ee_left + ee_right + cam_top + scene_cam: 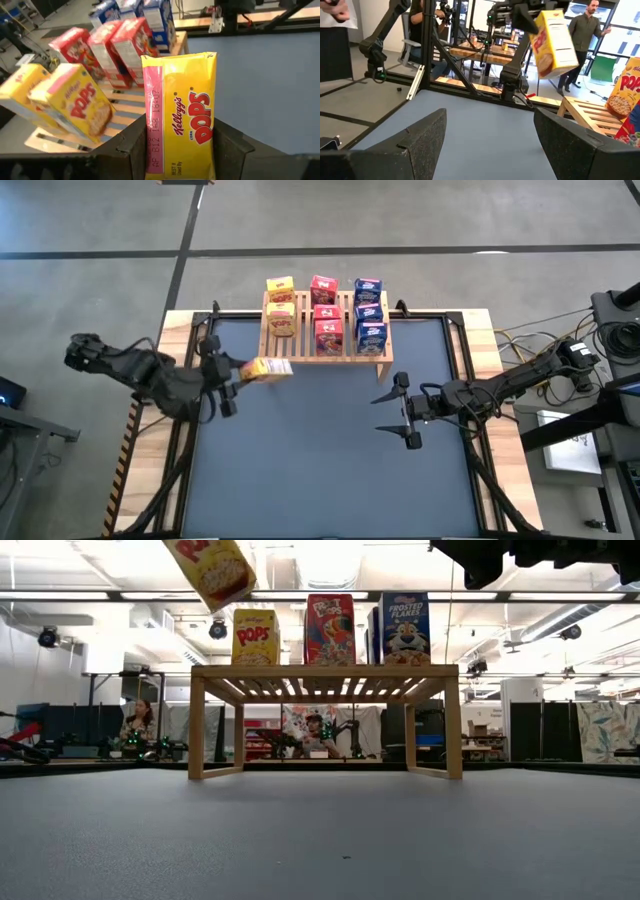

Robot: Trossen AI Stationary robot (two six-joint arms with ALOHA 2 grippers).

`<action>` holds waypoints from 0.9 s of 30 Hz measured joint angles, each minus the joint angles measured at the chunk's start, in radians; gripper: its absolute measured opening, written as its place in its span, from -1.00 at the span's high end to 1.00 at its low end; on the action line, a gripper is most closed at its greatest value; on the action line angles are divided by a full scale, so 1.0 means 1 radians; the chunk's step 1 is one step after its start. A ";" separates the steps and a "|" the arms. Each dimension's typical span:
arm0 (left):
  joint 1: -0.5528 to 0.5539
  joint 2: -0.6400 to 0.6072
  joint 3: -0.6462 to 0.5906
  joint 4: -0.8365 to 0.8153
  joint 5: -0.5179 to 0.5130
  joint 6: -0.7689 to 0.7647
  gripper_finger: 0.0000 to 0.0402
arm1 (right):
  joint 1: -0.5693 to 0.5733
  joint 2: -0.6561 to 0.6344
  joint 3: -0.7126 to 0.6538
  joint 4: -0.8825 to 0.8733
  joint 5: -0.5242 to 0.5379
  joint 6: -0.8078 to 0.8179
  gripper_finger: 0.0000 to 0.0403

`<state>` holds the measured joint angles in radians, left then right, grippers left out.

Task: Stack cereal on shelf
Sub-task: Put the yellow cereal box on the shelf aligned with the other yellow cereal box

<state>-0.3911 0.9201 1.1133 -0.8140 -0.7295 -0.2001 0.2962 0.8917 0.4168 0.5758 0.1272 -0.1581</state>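
My left gripper (238, 370) is shut on a yellow Pops cereal box (268, 369), held in the air just off the near left corner of the shelf (325, 358). In the low view this box (212, 570) hangs tilted, above the height of the shelf top (325, 671). The light-wood slatted shelf carries two yellow boxes (281, 305), three red boxes (326, 315) and three blue boxes (370, 312), standing on their bases in rows. My right gripper (405, 415) is open over the mat, near the shelf's right leg, and touches nothing. My left gripper pinches the yellow box between its two fingers (132, 145) at the end nearest the wrist (180, 160). One finger lies on one broad face, the other on the opposite broad face. The box points away from the fingers toward the shelf, lifted clear and tilted.
The dark mat (320, 470) stretches from the shelf to the near edge. A wooden table border and black frame rails (465, 380) run along the sides. People (585, 30) and other equipment are in the room behind the table.
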 joint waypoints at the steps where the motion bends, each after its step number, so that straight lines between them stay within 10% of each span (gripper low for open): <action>1: 0.026 -0.009 0.000 0.015 0.022 0.031 0.26 | 0.000 0.000 0.000 0.000 0.000 0.000 -0.43; 16: 0.571 0.027 0.073 0.069 0.521 0.353 0.26 | 0.000 0.000 -0.001 0.001 0.003 0.000 -0.43; 27: 0.636 0.241 0.290 -0.174 0.596 0.507 0.26 | 0.000 0.000 -0.006 -0.003 0.003 0.000 -0.43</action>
<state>0.2450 1.1609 1.4035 -0.9877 -0.1332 0.3074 0.2965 0.8913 0.4105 0.5725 0.1307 -0.1577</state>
